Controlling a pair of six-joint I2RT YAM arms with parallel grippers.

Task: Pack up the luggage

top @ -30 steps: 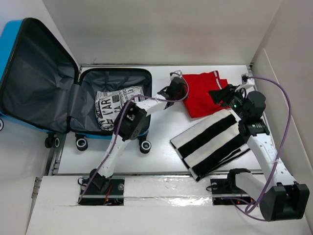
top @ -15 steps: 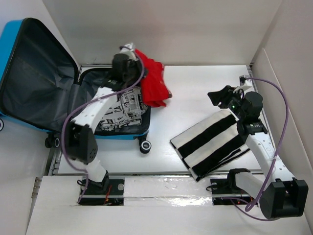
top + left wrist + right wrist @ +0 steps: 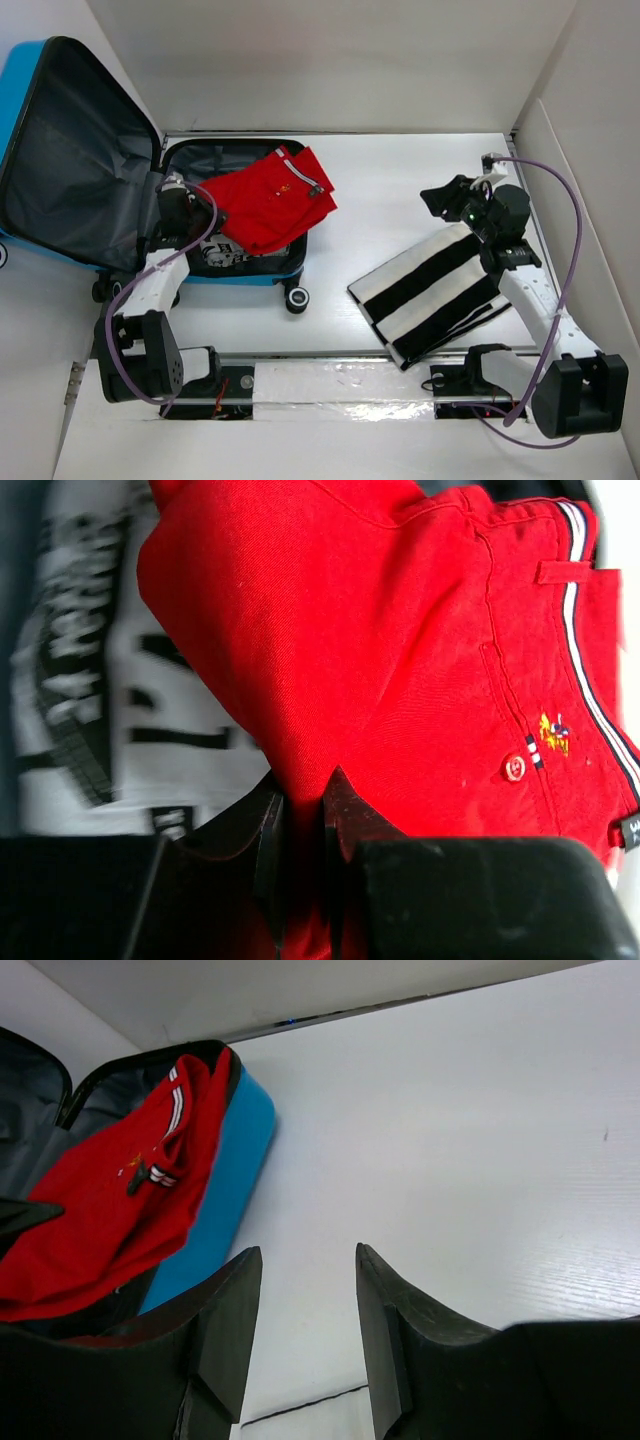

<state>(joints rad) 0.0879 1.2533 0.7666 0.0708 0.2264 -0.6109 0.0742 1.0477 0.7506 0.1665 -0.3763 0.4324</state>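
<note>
The blue luggage (image 3: pixel 250 275) lies open at the table's left, its lid (image 3: pixel 70 150) propped up and showing dark grey lining. Red shorts (image 3: pixel 268 198) are spread over its open half, one edge hanging over the right rim. Under them lies a white garment with black lettering (image 3: pixel 222 253). My left gripper (image 3: pixel 181 205) is inside the luggage, shut on a corner of the red shorts (image 3: pixel 400 660). My right gripper (image 3: pixel 437 197) hovers open above the table, just beyond the black-and-white striped cloth (image 3: pixel 440 290). The luggage (image 3: pixel 215 1200) and shorts (image 3: pixel 100 1200) show at the left of its wrist view.
The striped cloth lies folded on the white table (image 3: pixel 390 190) between the right arm and the front edge. White walls (image 3: pixel 575 150) enclose the table at the back and right. The luggage's black wheels (image 3: pixel 297 298) face the front.
My left arm swung further left and up, dragging the red shorts off the luggage's right rim and spreading them over the lettered garment. The right gripper shifted slightly and its jaws narrowed a little.
</note>
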